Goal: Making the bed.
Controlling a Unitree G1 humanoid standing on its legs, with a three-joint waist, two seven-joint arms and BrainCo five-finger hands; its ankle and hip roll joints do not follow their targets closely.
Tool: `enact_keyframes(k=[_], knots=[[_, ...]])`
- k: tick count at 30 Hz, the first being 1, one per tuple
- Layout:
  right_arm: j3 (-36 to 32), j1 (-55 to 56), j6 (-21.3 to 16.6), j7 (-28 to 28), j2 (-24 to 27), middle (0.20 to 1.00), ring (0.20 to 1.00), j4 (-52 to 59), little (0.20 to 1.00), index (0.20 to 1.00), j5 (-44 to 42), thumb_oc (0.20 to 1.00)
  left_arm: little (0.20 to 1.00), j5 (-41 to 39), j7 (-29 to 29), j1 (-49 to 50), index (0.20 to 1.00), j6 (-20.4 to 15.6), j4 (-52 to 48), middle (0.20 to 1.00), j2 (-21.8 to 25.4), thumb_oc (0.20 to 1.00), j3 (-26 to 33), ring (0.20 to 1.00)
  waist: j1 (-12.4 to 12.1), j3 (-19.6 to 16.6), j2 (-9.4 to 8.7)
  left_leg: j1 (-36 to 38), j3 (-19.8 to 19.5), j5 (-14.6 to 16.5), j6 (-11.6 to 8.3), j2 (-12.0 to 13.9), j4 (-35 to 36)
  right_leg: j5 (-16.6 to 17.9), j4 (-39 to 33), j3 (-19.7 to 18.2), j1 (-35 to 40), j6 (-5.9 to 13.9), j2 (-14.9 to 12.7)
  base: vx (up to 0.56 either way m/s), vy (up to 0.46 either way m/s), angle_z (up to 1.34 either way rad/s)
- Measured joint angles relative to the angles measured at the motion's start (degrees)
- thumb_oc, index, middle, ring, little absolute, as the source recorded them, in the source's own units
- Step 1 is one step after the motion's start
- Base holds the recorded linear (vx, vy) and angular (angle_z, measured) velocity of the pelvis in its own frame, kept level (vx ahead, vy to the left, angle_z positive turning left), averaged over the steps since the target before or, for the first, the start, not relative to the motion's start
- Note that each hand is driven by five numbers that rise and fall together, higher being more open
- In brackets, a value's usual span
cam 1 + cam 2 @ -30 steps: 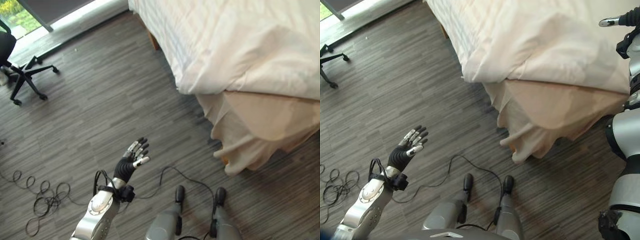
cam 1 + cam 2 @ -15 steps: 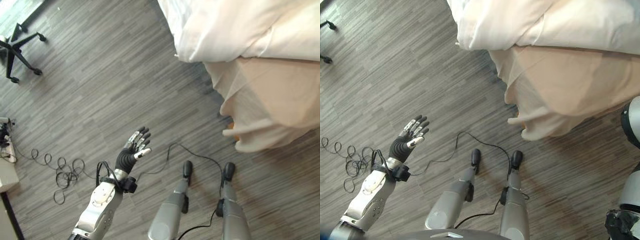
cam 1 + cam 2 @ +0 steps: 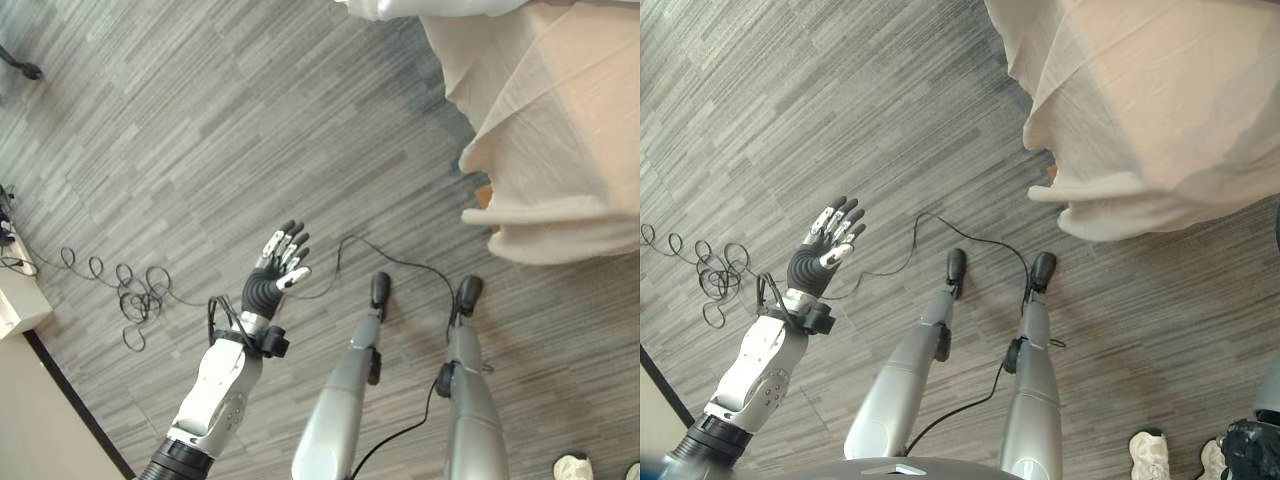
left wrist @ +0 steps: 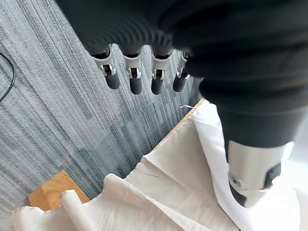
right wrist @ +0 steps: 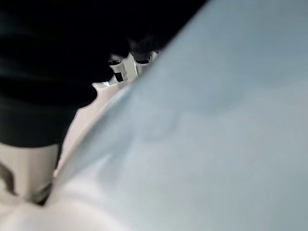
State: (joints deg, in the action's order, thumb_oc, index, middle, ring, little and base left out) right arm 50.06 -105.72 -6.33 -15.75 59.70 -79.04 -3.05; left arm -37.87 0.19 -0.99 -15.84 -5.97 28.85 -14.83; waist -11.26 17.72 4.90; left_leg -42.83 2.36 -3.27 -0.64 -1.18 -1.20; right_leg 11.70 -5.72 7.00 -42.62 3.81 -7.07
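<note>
**Beige bed sheet hangs loose off the corner; tidying barely begun**

Beige, thin cotton bed sheet (image 3: 560, 130) spills over the bed corner in the left eye view, its lower edge bunched in a loose roll above the grey wood-plank floor (image 3: 200, 130). A strip of white duvet (image 3: 430, 6) shows at the top edge. The left hand (image 3: 275, 280) is raised over the floor, well apart from the bedding, fingers spread wide and holding nothing. A white shoe (image 3: 572, 468) of a person stands at the lower right.

The right eye view gives the same corner, with the sheet drooping near the floor and the left hand empty.

In the left wrist view the fingers (image 4: 136, 79) hang straight and relaxed; past them lie the rumpled sheet and a light wooden bed corner (image 4: 53, 190) left uncovered.

In the right wrist view the right hand (image 5: 122, 67) sits pressed against pale cloth (image 5: 216, 120); I cannot tell whether its fingers are curled or straight.

By my reading, little is done: the sheet wants pulling up and tucking, and the duvet squaring.
</note>
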Motion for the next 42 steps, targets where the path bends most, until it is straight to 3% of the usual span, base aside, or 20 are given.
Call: enact_keyframes(k=[3, 5, 7, 10, 12, 14, 15, 18, 19, 21, 23, 24, 25, 28, 30, 33, 42], knots=[[0.3, -0.1, -0.1, 0.0, 0.0, 0.200, 0.200, -0.1, 0.200, 0.200, 0.5, 0.200, 1.000, 0.0, 0.1, -0.6, 1.000, 0.0, 0.1, 1.000, 0.0, 1.000, 0.0, 1.000, -0.1, 0.0, -0.02, 0.0, 0.0, 0.0, 0.01, -0.1, -0.6, 0.4, 0.0, -0.1, 0.3, 0.05, -0.1, -0.01, 0.052, 0.01], [4.2, 1.1, 0.5, 0.0, 0.4, 0.200, 0.200, 2.3, 0.200, 0.200, 1.9, 0.200, 1.000, 0.0, 0.5, -2.3, 1.000, -0.1, 0.0, 1.000, 0.0, 1.000, -0.1, 1.000, 0.1, -0.1, -0.20, 0.2, -0.4, 0.0, 0.00, -0.1, -1.2, 0.6, 0.0, 0.2, 1.0, 0.10, -0.1, -0.02, 0.043, 0.07], [8.4, 6.9, 1.1, 0.0, 4.0, 0.200, 0.200, 12.2, 0.200, 0.200, 5.5, 0.200, 1.000, 0.0, 0.7, -4.0, 1.000, -0.1, 0.2, 1.000, 0.0, 1.000, -0.1, 1.000, 0.6, -0.1, -0.57, 0.6, -0.9, 0.0, -0.08, -0.1, -2.1, 0.6, 0.0, 0.5, 2.0, 0.11, -0.1, -0.02, 0.042, 0.08], [7.5, 19.8, 2.4, 0.1, 11.0, 0.200, 0.200, 33.4, 0.200, 0.200, 8.8, 0.200, 1.000, 0.4, 0.8, -4.0, 1.000, -0.4, 0.5, 1.000, -0.3, 1.000, 1.1, 1.000, 1.8, 0.1, -1.88, 2.6, -1.3, 0.4, -0.50, 0.0, -2.6, 0.6, 0.0, 0.5, 4.3, 0.13, 0.2, -0.02, 0.043, 0.02], [-1.6, 37.0, 1.8, 1.6, 11.8, 0.200, 0.200, 46.5, 0.200, 0.200, 13.0, 0.200, 1.000, 0.4, 1.1, -3.0, 1.000, -0.3, 3.0, 1.000, -0.1, 1.000, 2.1, 1.000, 3.5, 0.0, -3.67, 6.4, -1.4, 1.1, -0.76, 0.6, -2.8, 0.6, 0.0, 0.3, 8.1, 0.13, 0.6, -0.02, 0.047, -0.09], [-8.4, 48.9, 1.0, 4.0, 9.9, 0.200, 0.200, 50.4, 0.200, 0.200, 14.7, 0.200, 1.000, 0.6, 1.2, -2.5, 1.000, -0.4, 3.8, 1.000, 0.3, 1.000, 2.0, 1.000, 4.9, -0.8, -5.27, 9.2, -1.1, 1.7, -1.33, 0.6, -2.3, 0.3, 0.1, 0.3, 10.5, 0.54, 0.8, 0.00, 0.061, -0.08], [-17.1, 59.8, 0.8, 4.7, 8.9, 0.200, 0.200, 54.4, 0.200, 0.200, 16.2, 0.200, 1.000, 0.9, 1.2, -1.9, 1.000, -0.4, 3.7, 1.000, 0.6, 1.000, 2.1, 1.000, 4.9, -1.1, -5.96, 10.1, -1.3, 1.8, -1.49, 0.6, -2.3, 0.0, 0.0, 0.4, 11.5, 0.86, 0.7, 0.02, 0.057, 0.10], [-30.9, 79.9, -1.3, 6.4, 0.6, 0.200, 0.200, 54.6, 0.200, 0.200, 18.0, 0.200, 1.000, 0.9, 1.1, 0.8, 1.000, -0.2, 4.0, 1.000, 0.9, 1.000, 2.9, 1.000, 6.2, -1.2, -6.78, 14.8, -1.9, 1.6, -1.19, 0.6, -1.4, -0.4, 0.0, 0.7, 16.2, 1.10, 0.7, 0.03, 0.062, 0.10], [-34.3, 87.2, -1.8, 7.6, -2.3, 0.200, 0.200, 53.6, 0.200, 0.200, 18.3, 0.200, 1.000, 1.1, 1.1, 2.3, 1.000, -0.3, 4.1, 1.000, 1.5, 1.000, 3.1, 1.000, 6.8, -1.5, -7.21, 17.3, -1.8, 2.0, -1.70, 0.7, -1.1, -2.2, 1.0, 1.0, 18.0, 1.32, 0.3, 0.08, 0.091, 0.12], [-41.5, 95.0, -3.2, 8.5, -11.8, 0.200, 0.200, 46.1, 0.200, 0.200, 18.8, 0.200, 1.000, 2.6, 0.5, 3.8, 1.000, 0.0, 4.4, 1.000, 1.8, 1.000, 5.2, 1.000, 6.7, -2.0, -7.64, 21.4, -3.4, 2.0, -1.38, 0.4, -0.1, -3.9, 1.7, 2.5, 22.1, 1.04, 0.3, 0.05, 0.054, 0.25], [-40.1, 97.4, -3.1, 11.3, -21.1, 0.200, 0.200, 36.7, 0.200, 0.200, 19.4, 0.200, 1.000, 2.8, 0.3, 5.6, 1.000, 0.1, 4.5, 1.000, 2.0, 1.000, 7.1, 1.000, 6.3, -3.8, -9.01, 25.0, -3.4, 2.1, -1.55, 0.7, 1.2, -4.8, 1.3, 2.6, 25.1, 1.21, 0.6, 0.02, 0.031, 0.11], [-35.3, 100.6, -1.4, 15.4, -27.2, 0.200, 0.200, 26.6, 0.200, 0.200, 21.2, 0.200, 1.000, 2.8, -0.1, 5.9, 1.000, 0.0, 4.3, 1.000, 2.0, 1.000, 8.0, 1.000, 5.2, -4.6, -9.19, 27.7, -4.0, 2.1, -1.50, 0.7, 2.1, -5.2, 0.5, 3.2, 28.1, 1.26, 0.7, 0.03, 0.036, 0.13], [-32.1, 103.0, -0.9, 16.6, -28.8, 0.200, 0.200, 23.6, 0.200, 0.200, 21.6, 0.200, 1.000, 2.8, -0.2, 5.8, 1.000, -0.2, 4.3, 1.000, 2.1, 1.000, 8.1, 1.000, 4.8, -4.7, -8.95, 28.1, -4.2, 2.1, -1.44, 0.5, 2.5, -5.2, 0.3, 3.2, 28.4, 1.26, 0.5, 0.03, 0.036, 0.15], [-33.2, 112.2, 1.3, 17.8, -41.3, 0.200, 0.200, 7.0, 0.200, 0.200, 22.1, 0.200, 1.000, 2.8, -0.6, 8.6, 1.000, 0.1, 4.1, 1.000, 1.7, 1.000, 10.3, 1.000, 5.6, -5.0, -8.31, 32.7, -3.1, 1.9, -0.72, 0.1, 4.0, -5.0, 0.1, 2.4, 31.8, 1.19, 0.2, 0.01, 0.045, -0.16], [-36.2, 116.8, 2.2, 17.7, -44.3, 0.200, 0.200, 2.7, 0.200, 0.200, 21.6, 0.200, 1.000, 2.8, -0.8, 10.4, 1.000, 0.2, 3.8, 1.000, 0.8, 1.000, 11.4, 1.000, 7.5, -5.6, -7.98, 35.7, -2.3, 2.4, -0.12, -0.1, 5.4, -5.4, 0.1, 1.8, 34.3, 1.57, -0.2, 0.00, 0.027, -0.32], [-36.8, 119.9, 3.6, 16.4, -44.7, 0.200, 0.200, 0.0, 0.200, 0.200, 18.0, 0.200, 1.000, 2.7, -1.3, 7.8, 1.000, 0.3, 3.4, 1.000, 0.1, 1.000, 11.7, 1.000, 10.0, -7.5, -8.15, 38.2, -0.7, 2.5, 0.15, -0.2, 6.8, -6.7, -0.2, 0.2, 35.0, 2.02, -0.7, -0.02, 0.011, -0.26], [-39.2, 114.7, 3.2, 13.4, -44.3, 0.200, 0.200, 1.8, 0.200, 0.200, 10.7, 0.200, 1.000, 2.7, -2.4, 5.9, 1.000, 1.5, 3.2, 1.000, -1.0, 1.000, 5.5, 1.000, 10.2, -17.0, -6.99, 43.5, 0.4, 3.6, -0.28, 0.0, 6.9, -7.1, -0.3, -1.7, 39.4, 2.61, 0.0, -0.01, 0.006, -0.07]])
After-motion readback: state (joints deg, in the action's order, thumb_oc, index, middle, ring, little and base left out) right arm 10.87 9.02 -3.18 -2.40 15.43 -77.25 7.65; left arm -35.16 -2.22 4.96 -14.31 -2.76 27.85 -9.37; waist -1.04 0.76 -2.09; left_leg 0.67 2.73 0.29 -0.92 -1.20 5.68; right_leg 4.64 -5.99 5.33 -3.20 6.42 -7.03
